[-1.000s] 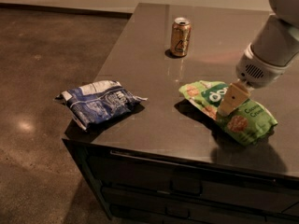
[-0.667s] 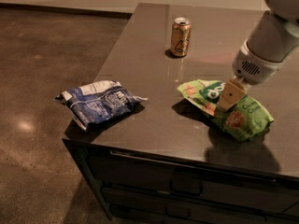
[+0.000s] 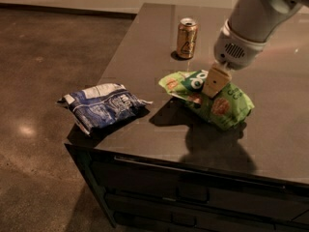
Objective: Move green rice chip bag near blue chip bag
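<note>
The green rice chip bag (image 3: 223,105) hangs just above the dark tabletop (image 3: 280,129), with its shadow spread out below it. My gripper (image 3: 214,84) comes down from the upper right and is shut on the bag's middle. The blue chip bag (image 3: 103,106) lies flat on the table's front left corner, well to the left of the green bag, and part of it overhangs the edge.
A gold can (image 3: 187,37) stands upright behind the green bag, near the table's left edge. The table's left and front edges drop to the brown floor (image 3: 43,62). Drawer fronts (image 3: 193,197) run below the front edge.
My gripper has carried the green rice chip bag to the left, toward the blue chip bag, and slightly up. The blue bag and the can have not moved.
</note>
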Tool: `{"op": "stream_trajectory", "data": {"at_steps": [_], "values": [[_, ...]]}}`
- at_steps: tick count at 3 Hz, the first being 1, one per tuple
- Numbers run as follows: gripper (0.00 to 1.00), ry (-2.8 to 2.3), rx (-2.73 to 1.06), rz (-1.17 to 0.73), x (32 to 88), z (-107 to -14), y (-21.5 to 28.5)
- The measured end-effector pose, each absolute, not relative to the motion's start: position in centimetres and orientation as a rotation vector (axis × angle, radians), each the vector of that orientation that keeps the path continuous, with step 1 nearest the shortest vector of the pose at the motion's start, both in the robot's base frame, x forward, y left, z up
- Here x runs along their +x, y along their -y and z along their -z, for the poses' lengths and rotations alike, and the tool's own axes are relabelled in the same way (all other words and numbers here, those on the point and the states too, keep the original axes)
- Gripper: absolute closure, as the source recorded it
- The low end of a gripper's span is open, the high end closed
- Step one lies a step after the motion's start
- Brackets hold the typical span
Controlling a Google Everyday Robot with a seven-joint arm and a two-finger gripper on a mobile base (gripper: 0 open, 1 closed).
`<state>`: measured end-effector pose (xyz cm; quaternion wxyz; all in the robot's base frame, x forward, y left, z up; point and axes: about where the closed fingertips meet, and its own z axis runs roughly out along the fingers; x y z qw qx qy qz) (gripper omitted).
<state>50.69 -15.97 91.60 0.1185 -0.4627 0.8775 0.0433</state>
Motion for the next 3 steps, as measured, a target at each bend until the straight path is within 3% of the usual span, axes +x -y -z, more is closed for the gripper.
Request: {"op": "stream_trajectory", "data": {"at_steps": [1,3], "values": [[1.0,-2.473,-1.486,-0.175,51.2,-92.8,12.4],[0.58,-2.278,-1.724,-0.3,51.1,-93.9,6.1]]}}
